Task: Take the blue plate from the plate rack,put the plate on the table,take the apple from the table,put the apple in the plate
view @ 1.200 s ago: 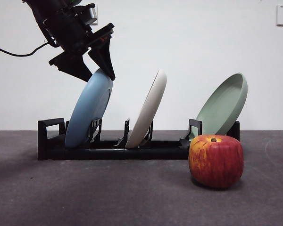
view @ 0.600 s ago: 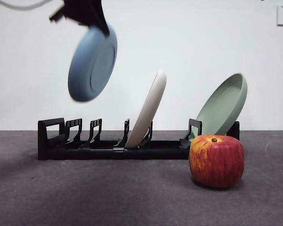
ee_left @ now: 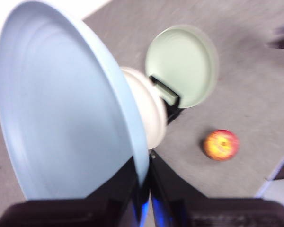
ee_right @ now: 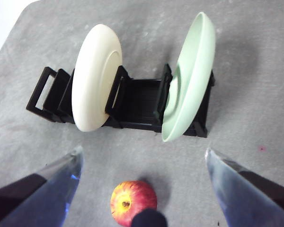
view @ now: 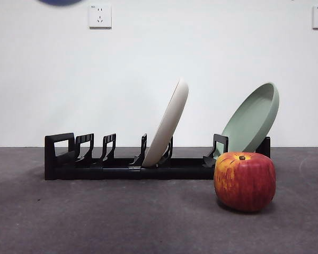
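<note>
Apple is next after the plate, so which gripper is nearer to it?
Right. The right gripper hangs open above the apple; the left gripper, high up, holds the blue plate.

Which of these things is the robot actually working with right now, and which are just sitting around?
Part of the job:
- blue plate, gripped at its rim by the left gripper
- plate rack it came out of
- apple
- table, where the plate goes
- right gripper, open above the apple

Just sitting there:
- cream plate in the rack
- green plate in the rack
- wall sockets
</note>
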`<act>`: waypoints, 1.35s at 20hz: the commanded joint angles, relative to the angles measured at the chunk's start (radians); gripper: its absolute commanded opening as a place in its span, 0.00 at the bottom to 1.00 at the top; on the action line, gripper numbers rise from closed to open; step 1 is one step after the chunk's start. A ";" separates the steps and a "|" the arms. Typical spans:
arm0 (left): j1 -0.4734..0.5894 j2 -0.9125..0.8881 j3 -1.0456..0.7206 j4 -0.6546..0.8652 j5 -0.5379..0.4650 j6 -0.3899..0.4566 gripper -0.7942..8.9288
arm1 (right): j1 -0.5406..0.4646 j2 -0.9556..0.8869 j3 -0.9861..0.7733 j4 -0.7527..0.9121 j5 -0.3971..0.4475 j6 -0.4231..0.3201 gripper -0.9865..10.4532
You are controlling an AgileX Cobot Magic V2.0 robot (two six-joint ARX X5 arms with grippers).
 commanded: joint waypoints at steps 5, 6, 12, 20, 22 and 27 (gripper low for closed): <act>-0.268 -0.073 -0.441 -0.053 -0.231 -0.248 0.07 | 0.002 -0.001 0.001 0.032 0.002 0.006 0.47; -0.297 -0.067 -0.514 -0.043 -0.258 -0.275 0.07 | 0.002 -0.001 0.001 0.032 0.002 0.006 0.47; -0.364 -0.042 -0.922 0.443 -0.266 -0.313 0.07 | 0.002 -0.001 0.001 0.033 0.005 0.006 0.47; -0.360 0.226 -0.997 0.653 -0.159 -0.135 0.07 | 0.002 -0.001 0.001 0.033 0.005 0.007 0.47; -0.360 0.286 -0.997 0.671 -0.146 -0.106 0.08 | 0.002 -0.001 0.001 0.033 0.005 0.007 0.47; -0.361 0.312 -0.995 0.713 -0.013 -0.105 0.60 | 0.002 -0.001 0.001 0.032 0.002 0.007 0.47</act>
